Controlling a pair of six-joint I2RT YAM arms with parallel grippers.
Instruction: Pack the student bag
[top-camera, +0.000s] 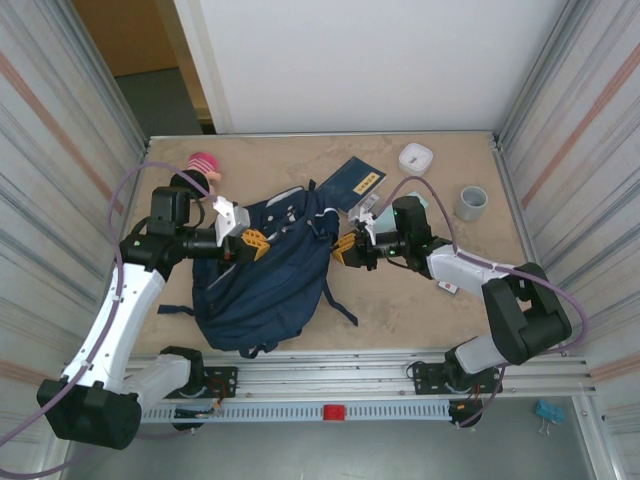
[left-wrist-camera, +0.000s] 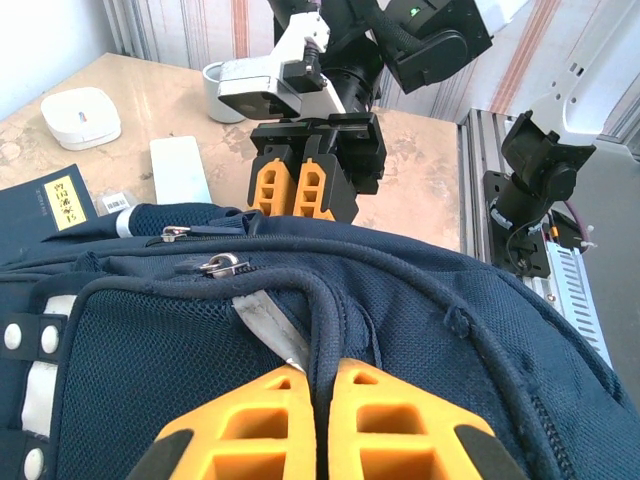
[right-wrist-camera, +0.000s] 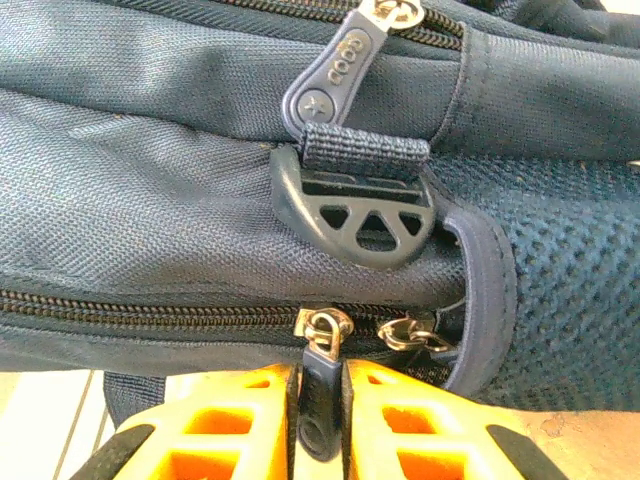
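Desk: So where's the student bag (top-camera: 265, 285) in this one?

Photog: Mid-counter (top-camera: 400, 320), btwn both arms. Navy, lying flat, long axis running near-to-far w/ a slight lean. Top end points toward a dark blue booklet (top-camera: 358, 183).

Desk: And the claws?

Photog: Right claw (right-wrist-camera: 318, 385) is at the bag's right flank, touching it. Its orange fingers (right-wrist-camera: 420, 430) are closing on a zipper pull (right-wrist-camera: 320, 345), and the tab runs straight into the gap btwn them, just below a dark plastic buckle (right-wrist-camera: 365, 215). Left claw (left-wrist-camera: 322, 385) is over the middle of the bag's upper face, pinched shut on a raised ridge of the bag's fabric.

Desk: Which arm works next?

Photog: Right, I'd judge, since it's closing on the pull. The bag lies to that claw's left and the zipper track follows the bag's side. So the pull should travel along the long axis, not across it. Left claw looks placed to anchor the fabric vs. that tug.

Desk: Risk?

Photog: Thin tab, small bite; it could slip. A second slider (right-wrist-camera: 405, 335) sits just beside it.

Desk: Packed yet?

Photog: Prob. not. The side zippers look closed and the booklet lies outside on the counter.
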